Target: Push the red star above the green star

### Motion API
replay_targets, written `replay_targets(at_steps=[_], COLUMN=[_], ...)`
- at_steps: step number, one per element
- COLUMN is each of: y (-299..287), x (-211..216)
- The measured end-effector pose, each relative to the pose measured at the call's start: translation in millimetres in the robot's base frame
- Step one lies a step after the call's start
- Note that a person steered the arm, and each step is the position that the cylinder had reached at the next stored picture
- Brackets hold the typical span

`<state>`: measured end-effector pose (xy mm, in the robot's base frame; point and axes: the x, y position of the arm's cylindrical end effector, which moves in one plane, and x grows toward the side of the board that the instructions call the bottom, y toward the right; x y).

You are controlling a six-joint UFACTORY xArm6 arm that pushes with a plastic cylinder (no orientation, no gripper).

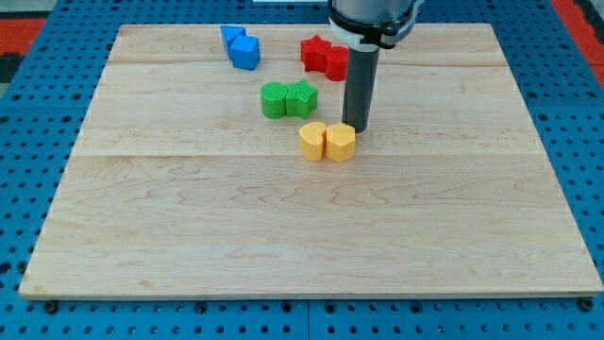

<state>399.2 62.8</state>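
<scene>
Red star (337, 62) sits touching another red block (314, 53) whose shape I cannot make out, near the top of the wooden board (283, 227). It is just up and to the view's right of the green star (301, 96), which touches a green round block (275, 99). My tip (355, 127) is only a plain rod with nothing to open or shut. It stands below the red star, touching or almost touching the yellow blocks (327, 142). Moving carelessly could bump the yellows or shove both reds together. The rod hides no part of the red star. Two blue blocks (241, 47) sit further left.
</scene>
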Motion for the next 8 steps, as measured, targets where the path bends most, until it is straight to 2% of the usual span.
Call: replay_targets(at_steps=[3, 4, 5, 6, 7, 8], y=[2.8, 40.5, 93.4, 110.9, 90.7, 46.7], x=[-9.2, -32.7, -59.4, -122.5, -189.5, -202.5])
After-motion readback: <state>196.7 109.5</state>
